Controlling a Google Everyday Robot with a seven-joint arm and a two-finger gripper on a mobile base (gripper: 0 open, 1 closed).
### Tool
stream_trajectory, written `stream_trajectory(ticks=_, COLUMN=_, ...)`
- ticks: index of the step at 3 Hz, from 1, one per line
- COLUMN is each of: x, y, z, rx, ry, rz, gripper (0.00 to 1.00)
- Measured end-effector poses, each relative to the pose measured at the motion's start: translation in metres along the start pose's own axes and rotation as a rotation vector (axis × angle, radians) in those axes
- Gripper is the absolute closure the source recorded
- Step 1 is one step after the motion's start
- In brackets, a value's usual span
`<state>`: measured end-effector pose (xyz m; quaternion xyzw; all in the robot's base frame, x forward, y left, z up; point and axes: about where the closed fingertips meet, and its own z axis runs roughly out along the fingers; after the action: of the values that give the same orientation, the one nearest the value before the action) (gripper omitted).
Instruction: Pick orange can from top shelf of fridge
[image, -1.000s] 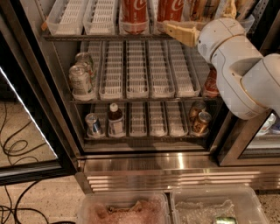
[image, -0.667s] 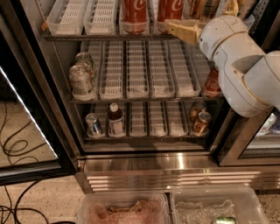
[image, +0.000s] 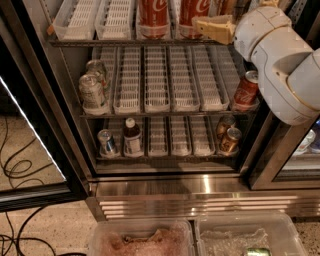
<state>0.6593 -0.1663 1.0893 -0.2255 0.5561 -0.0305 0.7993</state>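
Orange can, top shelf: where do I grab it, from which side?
Grip the orange can by its round body, coming straight in from the open front of the fridge. It sits on the top shelf with a red Coca-Cola can close beside it, so sideways entry looks blocked. The gripper hovers at its front; the can's top is out of frame.
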Motion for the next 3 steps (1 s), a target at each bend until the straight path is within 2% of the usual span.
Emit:
stream_trajectory(ticks=1, x=-0.0028, y=-0.0011, z=0.0004, rx=-0.036, ry=0.001, rz=-0.047, gripper=0.0)
stream_trajectory(ticks=3, x=-0.0045, y=-0.0009, z=0.0013, rx=-0.045, ry=0.0, rz=-0.066, gripper=0.0)
